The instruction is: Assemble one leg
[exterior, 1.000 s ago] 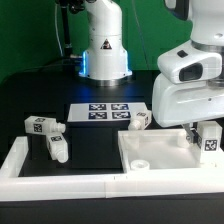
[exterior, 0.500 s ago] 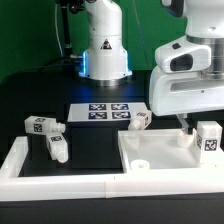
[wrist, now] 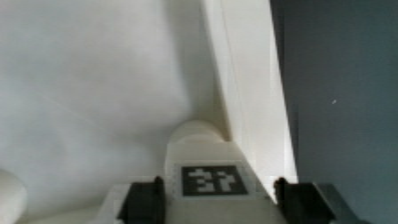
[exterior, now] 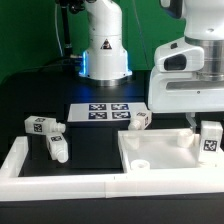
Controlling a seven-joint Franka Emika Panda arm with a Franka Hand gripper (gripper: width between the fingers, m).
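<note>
My gripper (exterior: 209,132) is shut on a leg (exterior: 211,140), a stubby white peg with a black-and-white tag. It holds the leg upright at the exterior view's right, over the right edge of the large white square panel (exterior: 160,150). In the wrist view the leg (wrist: 214,175) sits between my two dark fingers (wrist: 146,202), my gripper (wrist: 217,208) closed on its sides, with the panel's flat face (wrist: 89,90) and raised edge (wrist: 240,80) below. Three other legs lie loose: one (exterior: 40,125) at the left, one (exterior: 58,148) beside it, one (exterior: 139,121) behind the panel.
The marker board (exterior: 108,111) lies flat behind the parts, in front of the arm's base (exterior: 104,50). A white raised rim (exterior: 60,182) runs along the table's front and left. The panel has a round hole (exterior: 142,162) near its front corner.
My gripper has closed on the leg and shifted slightly to the exterior view's left. The loose legs and the panel have not moved.
</note>
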